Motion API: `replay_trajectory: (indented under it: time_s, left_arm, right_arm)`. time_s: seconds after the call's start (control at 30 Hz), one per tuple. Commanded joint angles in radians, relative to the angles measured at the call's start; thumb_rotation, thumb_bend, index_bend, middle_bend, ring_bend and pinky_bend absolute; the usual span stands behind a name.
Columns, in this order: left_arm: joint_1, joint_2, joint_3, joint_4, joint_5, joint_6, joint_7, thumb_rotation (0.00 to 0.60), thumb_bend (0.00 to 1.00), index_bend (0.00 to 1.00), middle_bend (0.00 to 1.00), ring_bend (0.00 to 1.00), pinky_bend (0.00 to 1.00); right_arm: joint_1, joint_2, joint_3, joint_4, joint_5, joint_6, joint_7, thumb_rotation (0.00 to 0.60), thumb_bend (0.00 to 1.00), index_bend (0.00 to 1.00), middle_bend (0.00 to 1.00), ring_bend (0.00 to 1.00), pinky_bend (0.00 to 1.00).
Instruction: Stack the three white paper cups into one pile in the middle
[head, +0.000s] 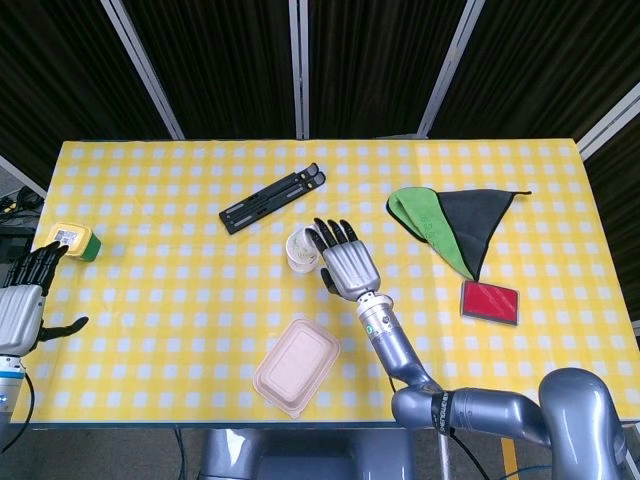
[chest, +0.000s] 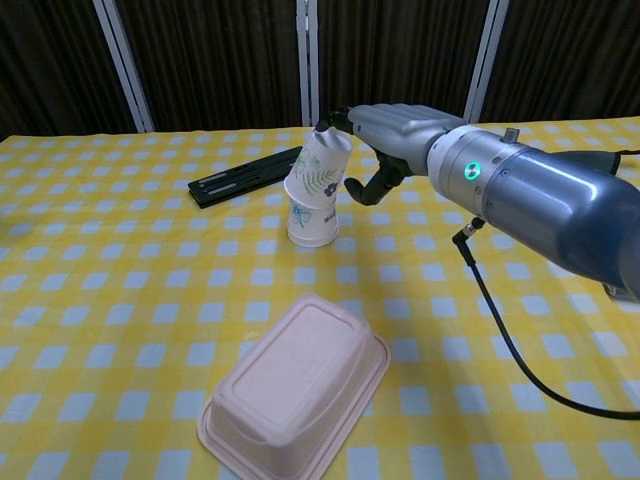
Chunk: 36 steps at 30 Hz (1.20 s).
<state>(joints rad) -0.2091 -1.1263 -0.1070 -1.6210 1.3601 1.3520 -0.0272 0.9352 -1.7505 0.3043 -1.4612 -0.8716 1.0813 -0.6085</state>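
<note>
White paper cups with leaf prints stand nested in a stack (head: 301, 251) (chest: 311, 215) at the table's middle. The top cup (chest: 324, 165) leans to the right in the one below. My right hand (head: 343, 263) (chest: 396, 127) is just right of the stack with its fingers spread. Its fingertips (chest: 330, 121) touch the tilted cup's rim and the thumb hangs beside the cup wall, gripping nothing. My left hand (head: 22, 303) hovers at the table's left edge, fingers apart and empty; only the head view shows it.
A pink lidded food box (head: 296, 366) (chest: 296, 388) lies near the front edge. A black folding stand (head: 273, 200) (chest: 245, 175) lies behind the cups. A green and black cloth (head: 450, 225), a red pad (head: 490, 302) and a yellow-green block (head: 72, 240) sit at the sides.
</note>
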Motion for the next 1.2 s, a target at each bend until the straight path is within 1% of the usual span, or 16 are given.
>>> replay_trajectory:
  time_s: [0.03,0.3,0.47,0.6,0.67,0.77,0.87,0.9,0.97,1.03,1.1,1.2]
  left_arm:
    - [0.0,0.0,0.0,0.0,0.001,-0.001,-0.001,0.6,0.06,0.0,0.0,0.0,0.0]
    - [0.003,0.005,0.0,-0.003,0.005,0.004,-0.014,0.6,0.06,0.0,0.0,0.0,0.0]
    - [0.005,0.006,0.0,0.002,0.006,0.005,-0.021,0.6,0.06,0.0,0.0,0.0,0.0]
    - [0.005,0.002,0.0,0.007,0.002,0.004,-0.014,0.6,0.06,0.0,0.0,0.0,0.0]
    - [0.006,0.0,0.001,0.004,0.003,0.007,-0.005,0.6,0.06,0.0,0.0,0.0,0.0]
    - [0.01,-0.003,0.005,-0.007,0.017,0.023,0.012,0.6,0.06,0.0,0.0,0.0,0.0]
    - [0.014,-0.005,0.009,-0.011,0.025,0.033,0.03,0.6,0.06,0.0,0.0,0.0,0.0]
    - [0.016,-0.007,0.011,-0.012,0.026,0.037,0.038,0.6,0.06,0.0,0.0,0.0,0.0]
    - [0.022,-0.014,0.017,-0.011,0.024,0.041,0.059,0.6,0.06,0.0,0.0,0.0,0.0]
    - [0.025,-0.017,0.022,-0.009,0.023,0.041,0.069,0.6,0.06,0.0,0.0,0.0,0.0]
    - [0.034,-0.027,0.031,0.0,0.022,0.048,0.09,0.6,0.06,0.0,0.0,0.0,0.0]
    - [0.05,-0.046,0.043,0.018,0.023,0.067,0.114,0.6,0.05,0.0,0.0,0.0,0.0]
  right_arm:
    - [0.003,-0.004,0.001,-0.002,-0.001,0.001,-0.004,0.6,0.47,0.11,0.0,0.0,0.0]
    - [0.034,-0.038,0.019,-0.014,0.009,0.011,-0.039,0.6,0.47,0.12,0.0,0.0,0.0]
    - [0.002,-0.011,-0.009,-0.044,-0.014,0.047,-0.038,0.6,0.46,0.12,0.0,0.0,0.0]
    - [-0.091,0.07,-0.082,-0.118,-0.112,0.132,0.016,0.6,0.36,0.12,0.0,0.0,0.0]
    - [-0.153,0.106,-0.123,-0.138,-0.173,0.191,0.07,0.6,0.33,0.12,0.0,0.0,0.0]
    - [-0.241,0.156,-0.197,-0.139,-0.261,0.255,0.163,0.6,0.26,0.12,0.0,0.0,0.0]
    - [-0.293,0.186,-0.241,-0.127,-0.307,0.289,0.213,0.6,0.2,0.08,0.0,0.0,0.0]
    - [-0.317,0.201,-0.263,-0.12,-0.33,0.306,0.235,0.6,0.18,0.06,0.0,0.0,0.0]
    - [-0.364,0.226,-0.301,-0.101,-0.373,0.342,0.275,0.6,0.17,0.05,0.0,0.0,0.0]
    - [-0.386,0.237,-0.318,-0.089,-0.392,0.358,0.293,0.6,0.16,0.03,0.0,0.0,0.0]
    - [-0.431,0.26,-0.349,-0.066,-0.424,0.391,0.329,0.6,0.16,0.03,0.0,0.0,0.0]
    - [-0.491,0.287,-0.373,-0.03,-0.456,0.437,0.384,0.6,0.15,0.02,0.0,0.0,0.0]
